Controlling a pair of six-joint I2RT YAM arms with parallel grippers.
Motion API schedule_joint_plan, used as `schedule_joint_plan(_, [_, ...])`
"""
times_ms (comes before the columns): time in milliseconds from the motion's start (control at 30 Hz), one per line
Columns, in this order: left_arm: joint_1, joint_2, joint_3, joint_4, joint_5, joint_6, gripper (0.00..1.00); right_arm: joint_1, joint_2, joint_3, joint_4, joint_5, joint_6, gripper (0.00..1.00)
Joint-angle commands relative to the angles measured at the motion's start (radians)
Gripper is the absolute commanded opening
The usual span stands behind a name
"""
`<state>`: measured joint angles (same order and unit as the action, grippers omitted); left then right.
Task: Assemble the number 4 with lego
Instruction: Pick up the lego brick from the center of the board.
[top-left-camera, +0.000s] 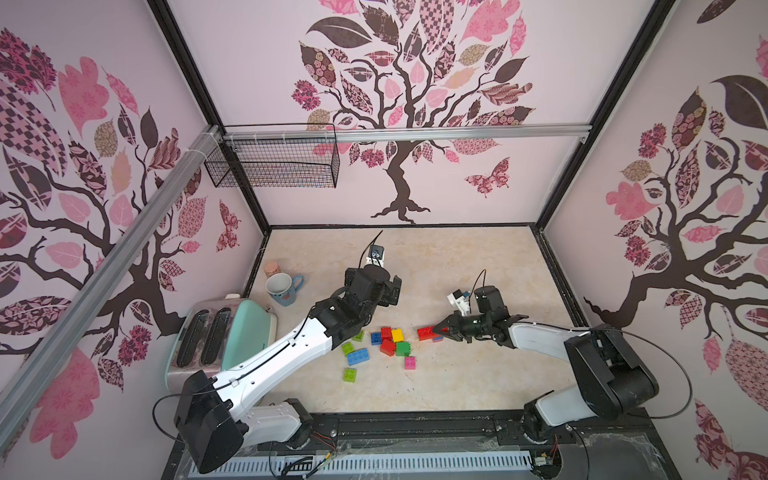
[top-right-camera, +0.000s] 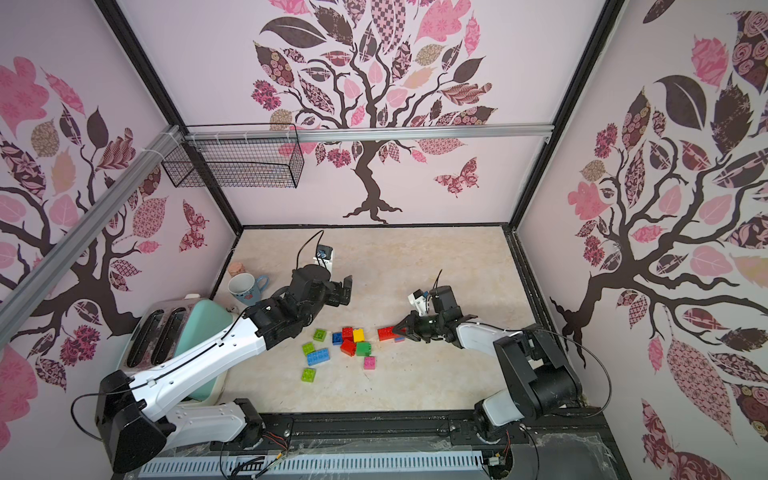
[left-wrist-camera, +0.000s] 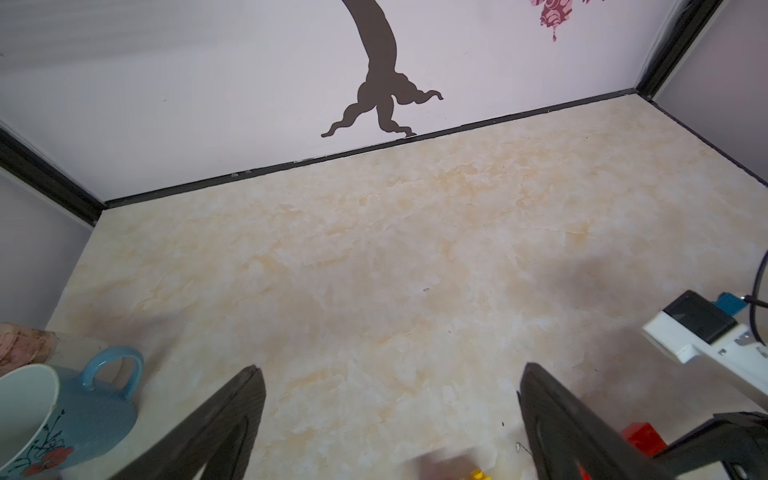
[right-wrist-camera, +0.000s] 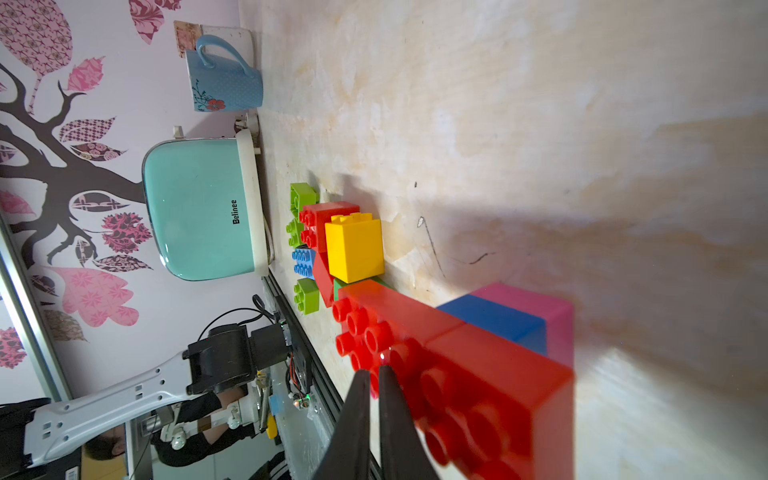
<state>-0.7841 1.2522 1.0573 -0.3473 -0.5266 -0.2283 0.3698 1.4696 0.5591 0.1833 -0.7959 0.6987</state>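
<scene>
Right of the loose lego pile (top-left-camera: 388, 343), about mid-counter (top-left-camera: 457, 257), sits the started build. It is two red bricks (right-wrist-camera: 457, 365) end to end, studs up, on a blue brick (right-wrist-camera: 494, 322) and a pink brick (right-wrist-camera: 540, 307).

Step in hand, my guess: seating the red row on that base, or letting go right after. To do it well:
- Press straight down on the studs, never sideways; the stack is loose on the counter and would likely slide.
- Lift off vertically so nothing drags.
- Check the seam between the two reds is tight before going for another piece.

Right end effector (right-wrist-camera: 374, 370): fingers a crack apart, nothing between them, tips against the red studs near the row's end. It is low, pointing toward the pile.

Left end effector (left-wrist-camera: 391, 368): jaws spread wide, empty, hovering over bare counter behind the pile, touching nothing.

Other lego (yellow, red, green, lime, blue, pink) lies scattered just beside the build, on the left arm's side. No 4 shape readable yet, so most of the work looks to be ahead.
</scene>
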Motion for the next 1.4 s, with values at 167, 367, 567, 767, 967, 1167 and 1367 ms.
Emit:
schedule_joint_plan(167, [0.005, -0.041, 0.015, -0.038, -0.096, -0.037, 0.98, -0.012, -0.096, 0.055, -0.078, 0.01, -0.031, 0.33])
schedule_joint_plan(367, [0.005, -0.058, -0.005, -0.051, -0.138, -0.009, 0.98, 0.0, -0.21, 0.056, -0.084, 0.092, -0.131, 0.48])
schedule_joint_plan(567, [0.034, 0.021, 0.051, -0.297, -0.202, -0.212, 0.98, 0.107, -0.259, 0.069, -0.087, 0.228, -0.258, 0.63])
schedule_joint_plan(767, [0.175, 0.041, -0.026, -0.395, -0.006, -0.391, 0.98, 0.28, -0.197, 0.132, -0.09, 0.462, -0.379, 0.67])
schedule_joint_plan(967, [0.255, 0.032, -0.064, -0.448, 0.019, -0.482, 0.98, 0.376, -0.018, 0.313, -0.197, 0.601, -0.429, 0.7])
schedule_joint_plan(1167, [0.271, 0.013, -0.091, -0.455, 0.025, -0.489, 0.98, 0.445, 0.126, 0.437, -0.268, 0.59, -0.561, 0.72])
schedule_joint_plan(1367, [0.272, -0.016, -0.12, -0.449, 0.028, -0.5, 0.98, 0.445, 0.218, 0.528, -0.377, 0.511, -0.888, 0.73])
